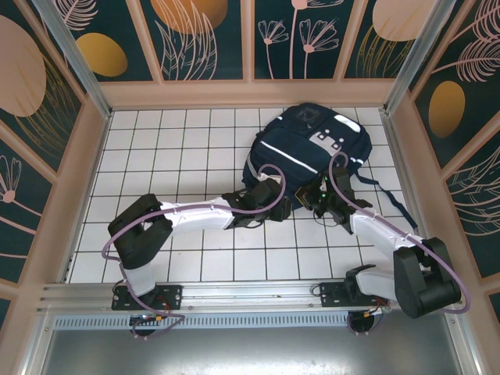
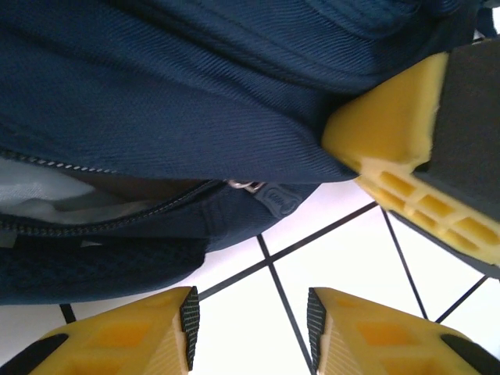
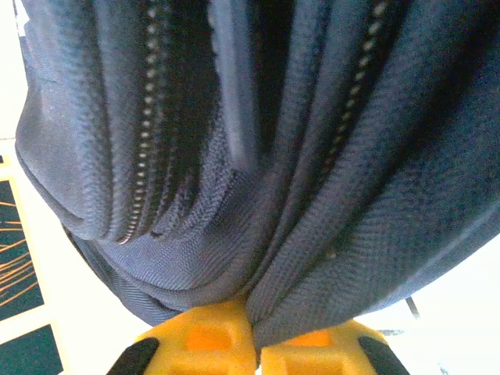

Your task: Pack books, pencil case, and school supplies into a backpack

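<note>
backpack [image 1: 308, 148] was laid flat on the tiled table [image 1: 172, 141], long axis run away from the arms and skewed right, zipped edge nearest them. right gripper [image 3: 254, 332] was seen clamped shut on a fold of backpack fabric at that near edge. left gripper [image 2: 250, 316] was held part open, nothing gripped, just short of the same edge. zipper pull [image 2: 248, 186] was found straight ahead of its jaws, at the end of a partly opened zip [image 2: 94, 205]. left arm was judged nearer for the pull

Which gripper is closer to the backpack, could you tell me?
Right. The right gripper is shut on a fold of the backpack fabric; the left gripper is open, just short of it, gripping nothing.
</note>
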Controlling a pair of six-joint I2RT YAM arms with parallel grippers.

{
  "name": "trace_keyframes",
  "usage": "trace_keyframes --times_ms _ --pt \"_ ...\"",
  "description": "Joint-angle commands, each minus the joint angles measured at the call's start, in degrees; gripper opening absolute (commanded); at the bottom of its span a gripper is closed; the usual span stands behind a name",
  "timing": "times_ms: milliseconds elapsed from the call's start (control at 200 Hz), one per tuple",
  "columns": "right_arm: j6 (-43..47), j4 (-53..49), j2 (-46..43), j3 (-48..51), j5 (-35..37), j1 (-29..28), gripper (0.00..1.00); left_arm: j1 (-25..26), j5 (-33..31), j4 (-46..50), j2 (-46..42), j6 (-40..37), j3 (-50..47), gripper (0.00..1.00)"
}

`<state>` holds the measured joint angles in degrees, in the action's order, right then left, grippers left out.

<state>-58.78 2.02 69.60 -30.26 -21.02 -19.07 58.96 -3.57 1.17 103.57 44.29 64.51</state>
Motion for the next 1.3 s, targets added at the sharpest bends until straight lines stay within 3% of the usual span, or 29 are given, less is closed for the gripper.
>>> trace_keyframes --times_ms 0,180,380,555,861,1056,1216,1296 --pt "1.6 2.2 1.0 -2.8 -2.7 -0.2 0.06 0.3 -2.1 1.6 -0.2 2.1 1.1 0.43" --pt "3.3 -6.6 -2.1 -4.3 -0.3 0.1 0.53 0.4 -3.9 2.0 -1.4 4.2 0.7 0.43" --pt "1.6 -12.9 -11.7 -0.7 2.6 3.4 0.64 1.2 -6.1 2.4 -2.0 6.9 1.2 0.43" --pt "2.9 -8.1 -12.4 3.3 -5.2 11.0 0.67 2.6 -7.4 3.4 0.0 8.1 4.0 0.43" --pt "5.8 0.3 -0.7 -0.6 -8.9 11.9 0.64 4.5 -11.4 11.5 8.5 11.0 12.4 0.42" --pt "6.6 2.5 3.0 -0.8 -10.3 11.5 0.49 4.5 -14.2 15.4 13.5 11.6 18.4 0.43" --pt "6.4 3.4 3.7 0.0 -10.3 11.3 0.48 4.5 -17.9 22.0 18.9 11.6 26.3 0.48" --pt "6.4 3.9 4.1 0.1 -10.7 11.3 0.40 4.4 -20.0 24.7 21.3 12.1 29.6 0.49"
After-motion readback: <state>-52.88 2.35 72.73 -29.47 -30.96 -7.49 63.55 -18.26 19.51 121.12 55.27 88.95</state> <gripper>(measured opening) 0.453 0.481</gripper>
